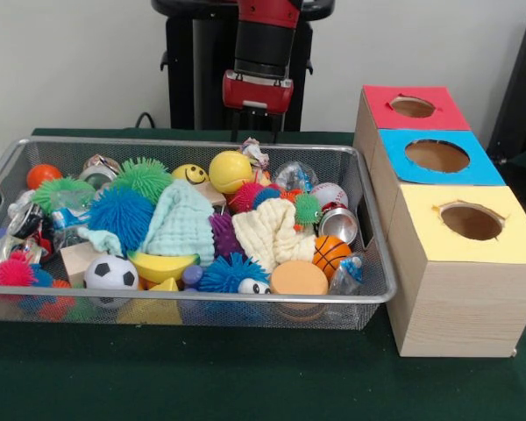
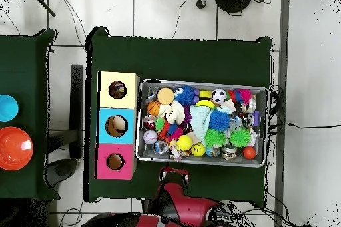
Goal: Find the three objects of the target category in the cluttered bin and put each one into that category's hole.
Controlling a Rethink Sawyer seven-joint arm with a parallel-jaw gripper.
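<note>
Search stage, nothing yet grasped. A wire bin (image 1: pixel 368 294) on the green tabletop (image 1: pixel 245 377) holds a dense jumble: spiky balls (green, blue, purple, pink), a soccer ball (image 1: pixel 111 273), a basketball (image 1: pixel 331 254), a baseball (image 1: pixel 330 194), a yellow ball (image 1: pixel 231 171), a smiley ball (image 1: pixel 190 174), two folded cloths (image 1: pixel 182 224), a can (image 1: pixel 339 225), crumpled wrappers and foam shapes.

The arm (image 1: pixel 261 53) stands behind the bin's far rim, with the end effector (image 1: pixel 256 132) raised above that rim, near the yellow ball. Its fingers are spread; nothing is seen hanging from it.

Beside the bin, three wooden boxes stand in a row, each with a round hole in a coloured top: red (image 1: pixel 414 107), blue (image 1: pixel 437 155) and yellow (image 1: pixel 472 221). In the overhead view objects can be made out in the yellow box's hole.

The target category is not stated, so which three objects are wanted cannot be said (balls, soft items and cans are all present in number).

The next move calls for choosing one exposed target, descending between its neighbours, and closing on it alone; half-buried items under the cloths would likely need uncovering first.
</note>
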